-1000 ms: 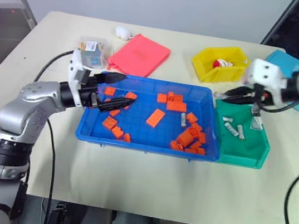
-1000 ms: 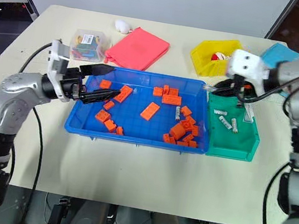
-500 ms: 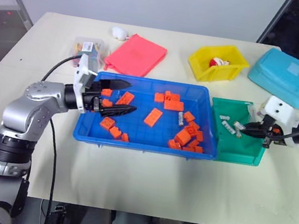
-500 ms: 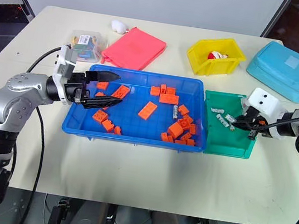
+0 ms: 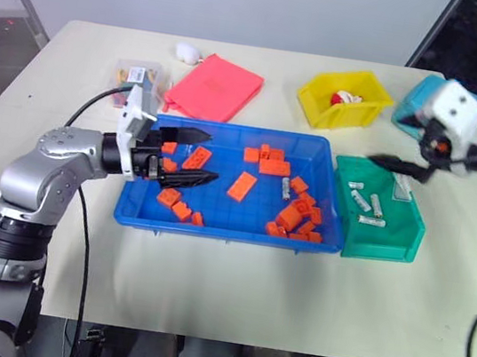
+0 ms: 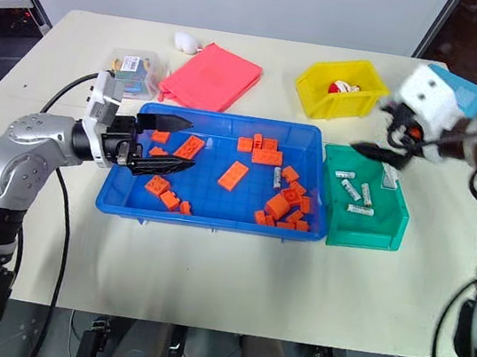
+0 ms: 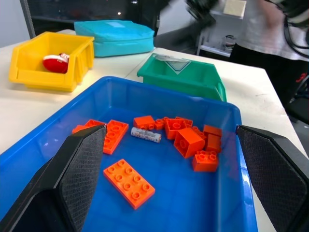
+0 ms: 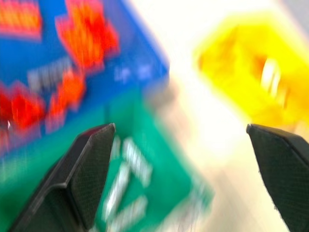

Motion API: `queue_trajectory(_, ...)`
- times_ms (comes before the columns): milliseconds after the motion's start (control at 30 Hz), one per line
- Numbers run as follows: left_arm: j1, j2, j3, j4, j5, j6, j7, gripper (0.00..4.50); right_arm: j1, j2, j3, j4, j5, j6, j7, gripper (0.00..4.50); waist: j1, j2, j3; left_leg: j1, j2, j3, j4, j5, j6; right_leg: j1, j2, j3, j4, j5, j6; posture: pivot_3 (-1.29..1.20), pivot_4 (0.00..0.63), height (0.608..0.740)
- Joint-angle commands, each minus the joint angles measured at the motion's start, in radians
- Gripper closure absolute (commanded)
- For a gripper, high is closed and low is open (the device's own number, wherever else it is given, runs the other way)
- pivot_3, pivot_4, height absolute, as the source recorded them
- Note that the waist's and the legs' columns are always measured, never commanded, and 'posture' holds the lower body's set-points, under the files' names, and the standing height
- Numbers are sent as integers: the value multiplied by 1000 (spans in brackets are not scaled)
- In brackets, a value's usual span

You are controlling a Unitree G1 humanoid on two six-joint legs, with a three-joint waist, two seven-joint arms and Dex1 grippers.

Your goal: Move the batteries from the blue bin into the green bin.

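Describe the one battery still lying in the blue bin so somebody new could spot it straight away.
Start at the blue bin in the middle of the table. Look toward its end nearest the green bin, just beyond the heap of orange bricks. The battery lies there on the bin floor: a thin white-silver cylinder, the only thing in that bin that is not orange.

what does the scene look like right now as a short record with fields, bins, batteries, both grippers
blue bin: large shallow bright-blue plastic tray, holds orange toy bricks
battery left in tray: one small white-silver cylinder, among the bricks
green bin: small teal-green plastic bin, touching the tray's right end
batteries in green bin: four
left gripper: open, empty, over the tray's left end
right gripper: open, empty, above the green bin
yellow bin: behind the tray, red and white item inside
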Motion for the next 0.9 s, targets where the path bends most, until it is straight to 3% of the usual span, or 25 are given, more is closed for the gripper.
queue_trajectory(33,-3,11,10,-41,-4,1,1,0,-15,73,51,-36,32,1,4,40,5,0,0,0,0,0,0,0,0,0,0,0,0,0,0,0,150,740)
queue_trajectory(233,-7,5,23,-88,-32,22,21,0,6,167,184,64,18,-118,98,40,13,0,0,-2,-3,0,1,0,0,1,-3,0,0,0,0,0,150,740)
queue_trajectory(400,15,16,42,-131,-50,41,30,0,-70,225,279,214,-43,-205,141,40,2,0,0,-2,-2,0,3,0,0,0,-2,0,1,0,0,0,150,740)
queue_trajectory(900,93,11,82,-251,-99,76,133,0,-144,341,383,561,-213,-461,134,40,1,0,0,-1,-1,0,4,0,0,0,-2,0,3,0,0,0,150,740)
